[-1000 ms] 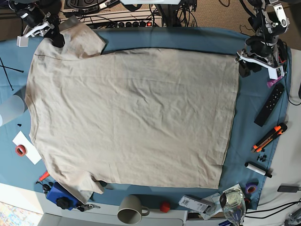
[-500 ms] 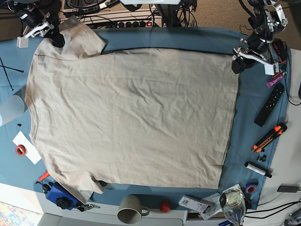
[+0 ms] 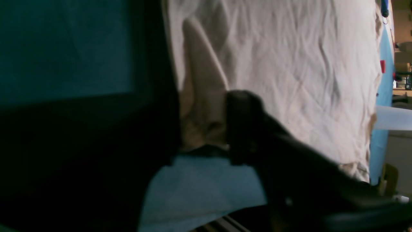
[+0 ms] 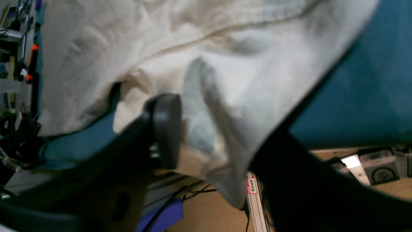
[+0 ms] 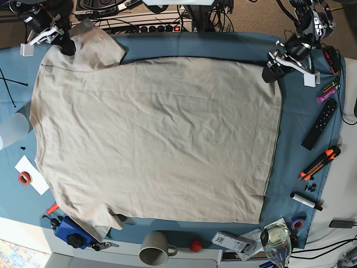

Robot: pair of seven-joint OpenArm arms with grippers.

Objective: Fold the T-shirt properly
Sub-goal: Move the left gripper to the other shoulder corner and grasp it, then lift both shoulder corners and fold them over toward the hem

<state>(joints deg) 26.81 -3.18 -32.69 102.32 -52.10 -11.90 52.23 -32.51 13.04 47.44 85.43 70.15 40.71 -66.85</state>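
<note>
The beige T-shirt [image 5: 156,139] lies spread flat on the blue tablecloth [image 5: 298,151], collar side at the left and hem at the right. My left gripper [image 5: 271,70] sits at the hem's far right corner. In the left wrist view a pinched ridge of T-shirt cloth [image 3: 202,96] stands between the dark fingers [image 3: 244,125] of the left gripper [image 3: 202,129]. My right gripper [image 5: 66,43] is at the far left sleeve. In the right wrist view a fold of sleeve cloth [image 4: 209,106] fills the gap of the right gripper [image 4: 219,135] between its two fingers [image 4: 164,129].
Along the right edge lie a black remote [image 5: 319,124], an orange cutter [image 5: 319,163] and a marker [image 5: 305,201]. At the front stand a mug [image 5: 155,248], a red ball [image 5: 194,244] and a glass [image 5: 276,240]. A plastic cup [image 5: 12,129] and tape roll [image 5: 24,178] sit left.
My left gripper has moved to the left onto the hem corner. Both grippers' jaws have narrowed onto cloth. The right arm has stayed at the sleeve.
</note>
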